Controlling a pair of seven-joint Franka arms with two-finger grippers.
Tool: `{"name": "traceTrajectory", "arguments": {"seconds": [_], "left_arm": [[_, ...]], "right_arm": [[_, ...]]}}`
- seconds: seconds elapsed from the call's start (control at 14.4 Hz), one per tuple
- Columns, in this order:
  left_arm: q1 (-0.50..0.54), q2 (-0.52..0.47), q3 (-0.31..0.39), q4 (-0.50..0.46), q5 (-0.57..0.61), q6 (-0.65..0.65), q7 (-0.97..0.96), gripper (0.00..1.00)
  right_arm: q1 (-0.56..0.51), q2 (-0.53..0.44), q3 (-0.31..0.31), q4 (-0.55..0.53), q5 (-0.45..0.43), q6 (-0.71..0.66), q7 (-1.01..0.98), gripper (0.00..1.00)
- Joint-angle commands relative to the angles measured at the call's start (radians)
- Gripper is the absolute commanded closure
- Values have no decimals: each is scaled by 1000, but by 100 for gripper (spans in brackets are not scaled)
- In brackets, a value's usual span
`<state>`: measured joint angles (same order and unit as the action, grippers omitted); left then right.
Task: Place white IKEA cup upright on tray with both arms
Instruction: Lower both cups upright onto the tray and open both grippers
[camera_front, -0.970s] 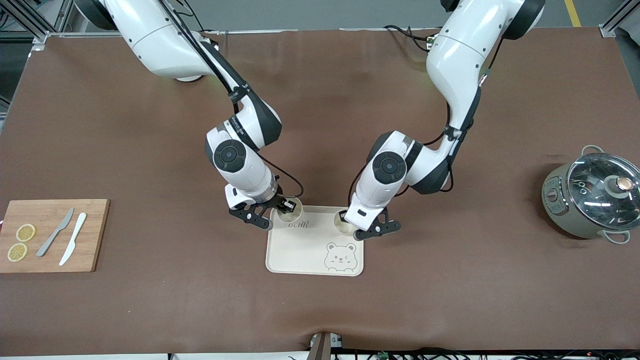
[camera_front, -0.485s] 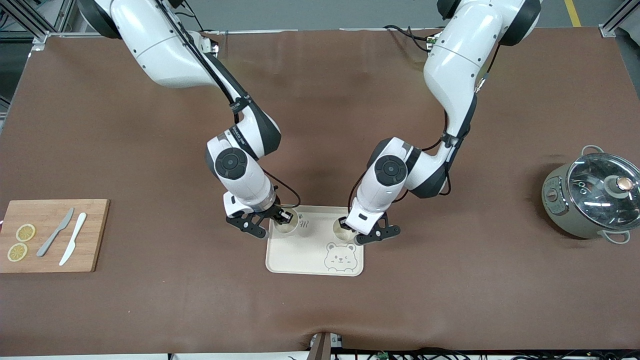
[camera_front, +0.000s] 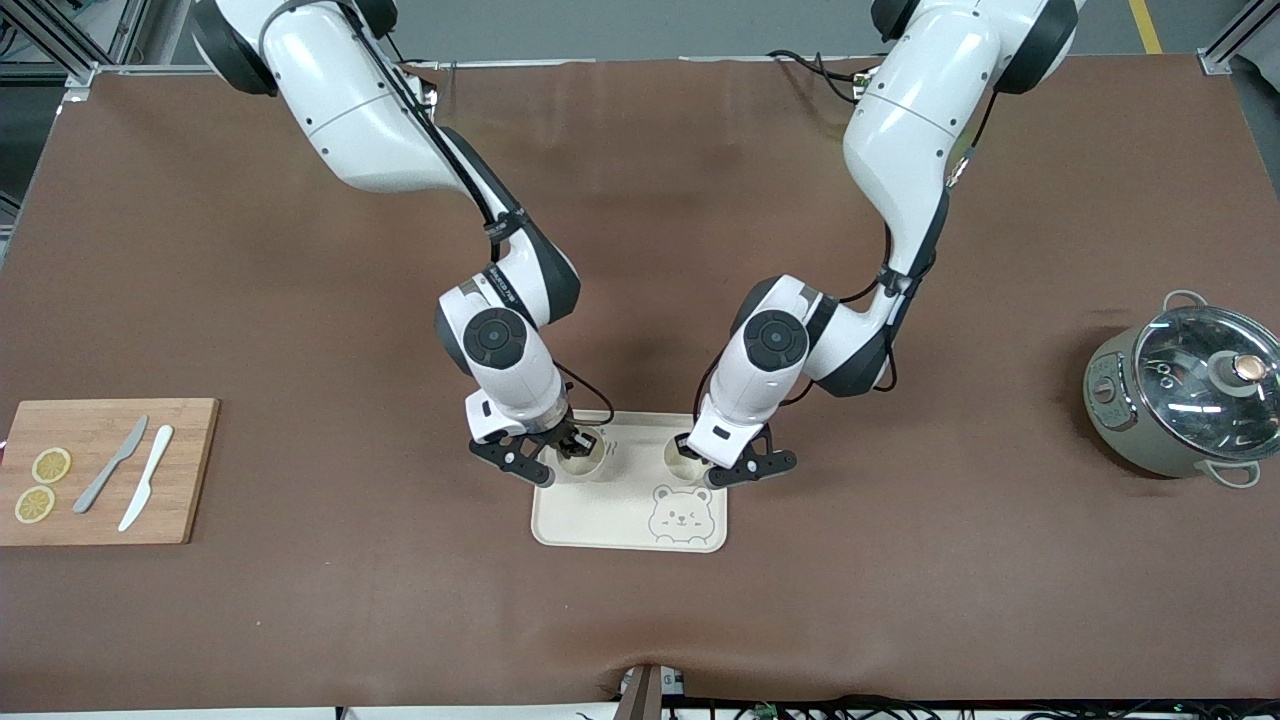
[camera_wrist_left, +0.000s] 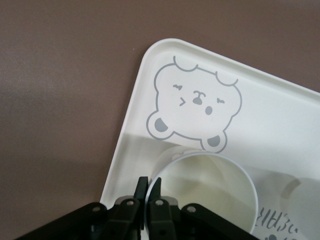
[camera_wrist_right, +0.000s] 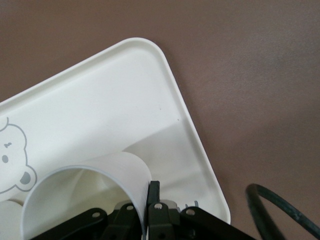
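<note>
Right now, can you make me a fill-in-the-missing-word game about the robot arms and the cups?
1. Each gripper pinches the rim of a white ____.
2. The left gripper and right gripper hold them over the cream ____.
3. The tray has a cartoon ____ face printed on it.

Missing words: cup; tray; bear

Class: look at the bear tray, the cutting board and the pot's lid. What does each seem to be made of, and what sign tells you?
The tray: probably plastic, matte cream, with a smooth moulded rim and rounded corners. The cutting board: wood or bamboo, with a pale brown streaked grain. The pot's lid: apparently glass, transparent and glossy with bright reflections, inside what looks like a metal rim.
</note>
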<state>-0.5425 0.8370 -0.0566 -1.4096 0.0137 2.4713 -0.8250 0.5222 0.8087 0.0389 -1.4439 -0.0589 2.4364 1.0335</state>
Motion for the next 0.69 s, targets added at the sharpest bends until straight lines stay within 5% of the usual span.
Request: {"name": "traceTrajectory", "arguments": {"seconds": [0.0,0.14,0.49,0.62], "left_arm": [[-31,14,33,27,34,-2,-11,18],[-37,-4,47,27,22,-8,-40,0],[-13,-36,47,69,-15,-168,-59,0],[4,-39,43,90,-15,-236,-52,0]], "right_arm": [[13,30,-13,37,-33,10,33,100],[13,32,-14,37,-33,16,37,100],[41,43,-40,36,-38,23,37,100],[36,43,-40,36,-38,23,37,66]]}}
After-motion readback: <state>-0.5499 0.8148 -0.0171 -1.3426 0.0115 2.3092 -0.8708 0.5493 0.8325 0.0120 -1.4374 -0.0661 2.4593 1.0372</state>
